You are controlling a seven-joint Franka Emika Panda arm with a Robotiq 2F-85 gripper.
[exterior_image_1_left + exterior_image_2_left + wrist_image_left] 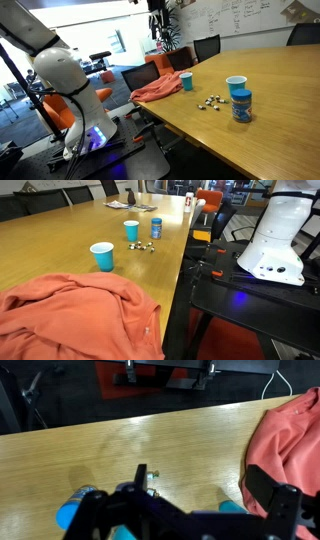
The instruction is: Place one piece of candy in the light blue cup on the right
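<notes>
While the Panda arm [45, 45] hangs well above the desk [285, 70], its pincer [202, 488] shows at the bottom of the wrist view w/ jaws apart and nothing between them. Candy pieces [210, 102] lie scattered mid-frame, untouched, near the light blue cup [236, 86], upright right of centre just beside a darker blue tub [241, 106]. A teal cup [187, 81] and an orange cloth [158, 90] sit further left. Step in hand, apparently: approach, pre-grasp. Next move likely calls for a descent onto one single piece, clear of its neighbours.
</notes>
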